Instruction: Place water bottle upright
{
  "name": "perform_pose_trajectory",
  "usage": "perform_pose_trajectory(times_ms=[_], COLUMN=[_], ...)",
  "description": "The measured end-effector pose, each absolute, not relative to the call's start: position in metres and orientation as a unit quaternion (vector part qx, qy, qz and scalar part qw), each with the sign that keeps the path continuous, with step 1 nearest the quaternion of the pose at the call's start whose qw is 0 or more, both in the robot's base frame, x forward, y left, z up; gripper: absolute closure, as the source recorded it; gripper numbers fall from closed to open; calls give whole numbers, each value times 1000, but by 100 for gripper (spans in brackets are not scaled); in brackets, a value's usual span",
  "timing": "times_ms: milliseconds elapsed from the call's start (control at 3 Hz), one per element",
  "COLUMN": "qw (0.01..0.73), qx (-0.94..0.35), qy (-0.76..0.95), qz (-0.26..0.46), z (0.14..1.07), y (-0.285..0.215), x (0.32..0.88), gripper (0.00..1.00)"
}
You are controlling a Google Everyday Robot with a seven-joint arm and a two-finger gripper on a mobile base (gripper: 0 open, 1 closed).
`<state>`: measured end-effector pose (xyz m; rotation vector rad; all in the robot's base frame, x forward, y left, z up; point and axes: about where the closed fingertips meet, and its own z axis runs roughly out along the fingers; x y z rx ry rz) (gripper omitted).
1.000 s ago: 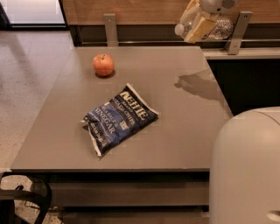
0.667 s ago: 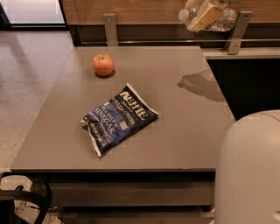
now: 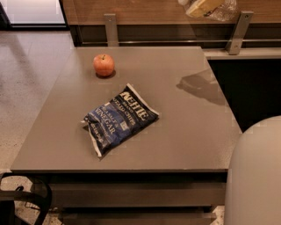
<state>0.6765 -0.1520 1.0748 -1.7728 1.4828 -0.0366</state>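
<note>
My gripper (image 3: 203, 6) is at the top edge of the camera view, high above the table's far right corner and partly cut off by the frame. It is shut on the water bottle (image 3: 225, 10), of which a clear crinkled plastic part shows to the right of the beige fingers (image 3: 197, 8). The cap partly shows to the left of the fingers, and the label is out of view. The bottle hangs in the air, well clear of the grey table (image 3: 184, 132). Its shadow (image 3: 199, 85) falls on the table's right side.
A red apple (image 3: 104, 65) sits at the far left of the table. A blue chip bag (image 3: 118, 118) lies flat in the middle. Metal rail posts (image 3: 110, 28) stand behind the table. A white robot body (image 3: 257, 176) fills the lower right.
The gripper with the bottle has risen and now sits mostly past the top edge of the view. The apple and chip bag have not moved.
</note>
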Motion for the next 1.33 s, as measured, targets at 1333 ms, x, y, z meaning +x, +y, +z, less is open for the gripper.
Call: perform_pose_trajectory(times_ms=[1333], qw=[436], qx=[-682], qy=[587], qz=[12], z=[1065], y=[-126], x=[644], gripper=[100])
